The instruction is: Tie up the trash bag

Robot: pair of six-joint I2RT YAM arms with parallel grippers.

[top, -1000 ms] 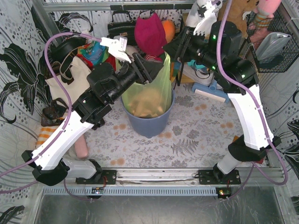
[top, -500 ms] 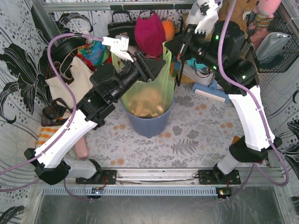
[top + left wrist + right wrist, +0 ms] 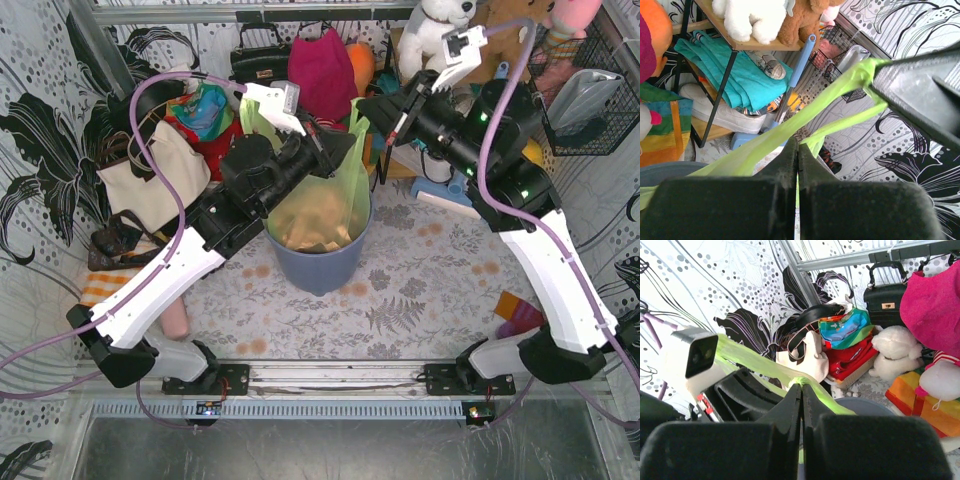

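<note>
The trash bag (image 3: 338, 195), thin light-green film with orange-tan paper showing through, sits in a blue-grey bin (image 3: 320, 265). My left gripper (image 3: 323, 150) is above the bag's mouth, shut on a strip of its film (image 3: 765, 145); the green shows in the slit between the jaws (image 3: 798, 150). My right gripper (image 3: 368, 108) is at the bag's upper right corner, shut on a bunched green handle (image 3: 801, 381). The film is stretched taut between the two grippers. In the left wrist view the right gripper's black fingers (image 3: 920, 95) pinch the strip's far end.
Clutter rings the bin: a cream tote (image 3: 150, 180), a magenta cloth (image 3: 322, 70), a black handbag (image 3: 262, 50), a shelf with teal cloth (image 3: 740, 80) and plush toys (image 3: 430, 30), and a wire basket (image 3: 590, 95). Floral mat (image 3: 420, 290) lies in front.
Both grippers have closed on the bag's film. The left arm has moved slightly right, the right arm has swung right, and the bag's top is pulled taut.
</note>
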